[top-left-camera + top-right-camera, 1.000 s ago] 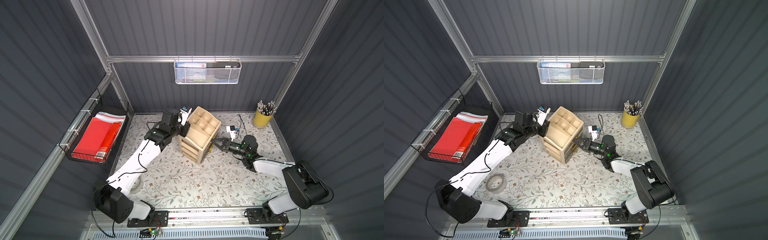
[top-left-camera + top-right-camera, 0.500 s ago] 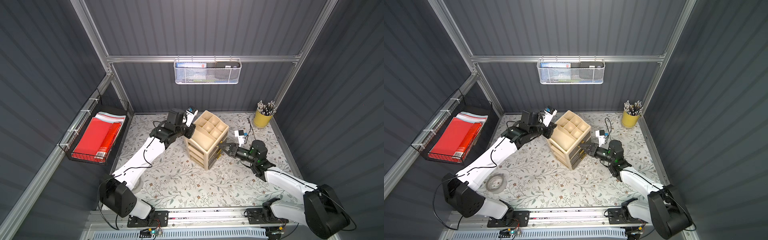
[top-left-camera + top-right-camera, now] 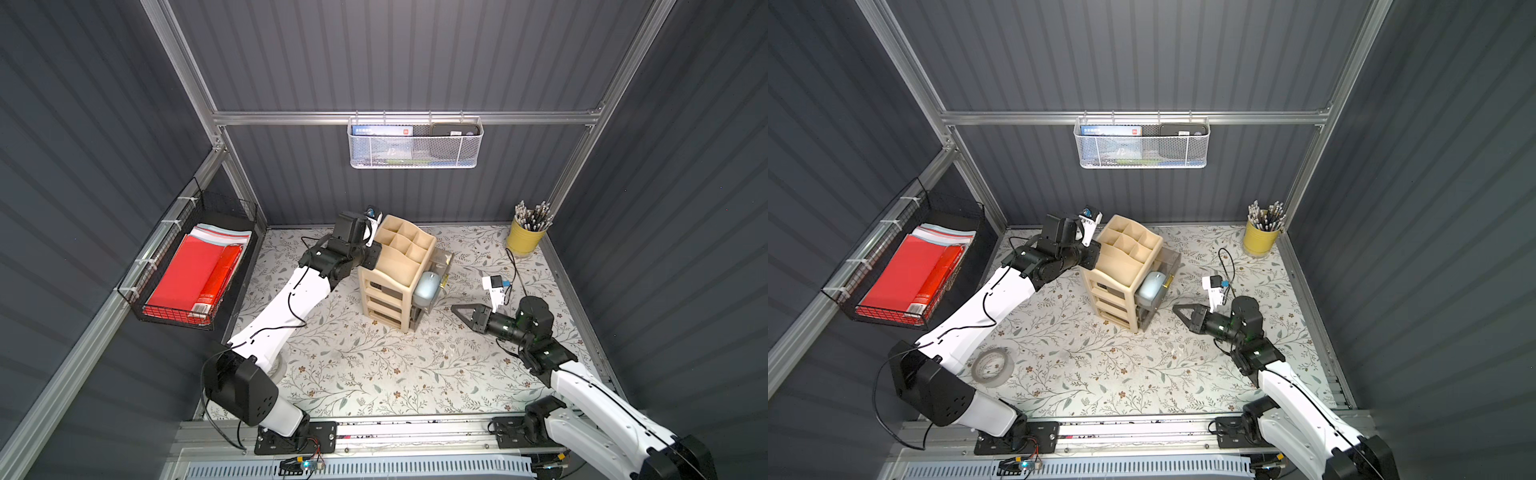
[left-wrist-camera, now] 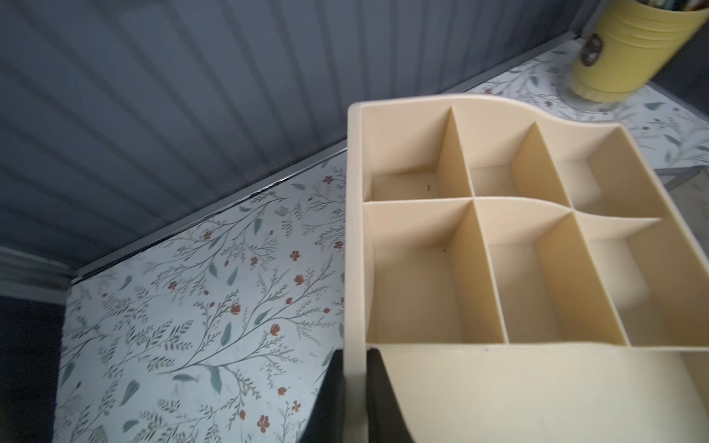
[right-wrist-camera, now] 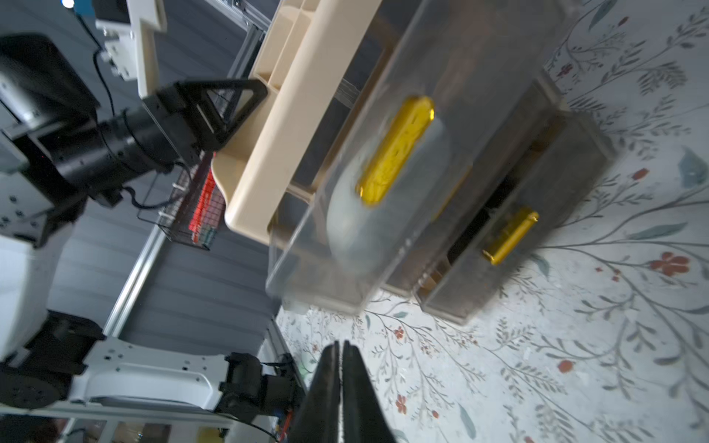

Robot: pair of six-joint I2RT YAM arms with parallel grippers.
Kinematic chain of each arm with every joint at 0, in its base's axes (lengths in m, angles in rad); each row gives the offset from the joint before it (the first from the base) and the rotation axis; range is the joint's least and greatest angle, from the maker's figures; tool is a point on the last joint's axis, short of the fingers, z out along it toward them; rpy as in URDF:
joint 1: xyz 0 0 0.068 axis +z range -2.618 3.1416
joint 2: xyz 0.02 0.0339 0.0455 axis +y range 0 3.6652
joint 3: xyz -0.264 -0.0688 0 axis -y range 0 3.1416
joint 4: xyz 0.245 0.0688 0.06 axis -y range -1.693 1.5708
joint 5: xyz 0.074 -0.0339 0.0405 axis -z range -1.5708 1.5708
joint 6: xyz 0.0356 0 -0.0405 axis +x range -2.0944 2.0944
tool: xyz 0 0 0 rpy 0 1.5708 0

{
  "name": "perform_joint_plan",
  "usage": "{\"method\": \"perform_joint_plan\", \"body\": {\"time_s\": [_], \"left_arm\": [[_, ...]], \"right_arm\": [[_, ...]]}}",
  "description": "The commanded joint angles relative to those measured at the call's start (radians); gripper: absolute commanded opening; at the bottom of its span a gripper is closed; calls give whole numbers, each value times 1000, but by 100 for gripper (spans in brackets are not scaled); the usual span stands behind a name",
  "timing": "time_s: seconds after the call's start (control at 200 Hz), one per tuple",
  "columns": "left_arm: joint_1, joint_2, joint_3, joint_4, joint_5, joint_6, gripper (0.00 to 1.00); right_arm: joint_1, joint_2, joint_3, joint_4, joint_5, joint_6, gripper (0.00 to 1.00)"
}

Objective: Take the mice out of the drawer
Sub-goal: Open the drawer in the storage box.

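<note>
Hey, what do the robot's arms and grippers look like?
The left arm and right arm have white shells, black joints and thin black cables. The left gripper and right gripper are black with triangular open-frame fingers; white camera brackets sit at the wrists.

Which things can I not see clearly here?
- Lower drawers of the organizer: contents blurred in the right wrist view; covered by the open top drawer in both top views.
- Pale blue mouse: smeared behind the drawer front, right wrist view.
- White mesh basket: labels too small, top views.
</note>
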Motion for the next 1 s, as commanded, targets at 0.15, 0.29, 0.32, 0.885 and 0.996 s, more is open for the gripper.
{"method": "perform_joint_plan", "body": {"time_s": [0.15, 0.29, 0.32, 0.885, 0.996], "left_arm": [[29, -40, -19, 94, -213, 115, 0], [28, -60, -28, 98, -169, 128, 0], [28, -66, -31, 96, -150, 130, 0], [21, -161, -112, 90, 213, 72, 0], [39, -101, -85, 79, 205, -22, 0]], "right_arm": [[-24, -69, -6, -118, 90, -103, 0], [-20, 28, 189, -321, 248, -245, 62], [-18, 65, 237, -365, 269, -265, 68], [146, 544, 738, -599, 401, -411, 81], [175, 578, 749, -615, 465, -407, 80]]}}
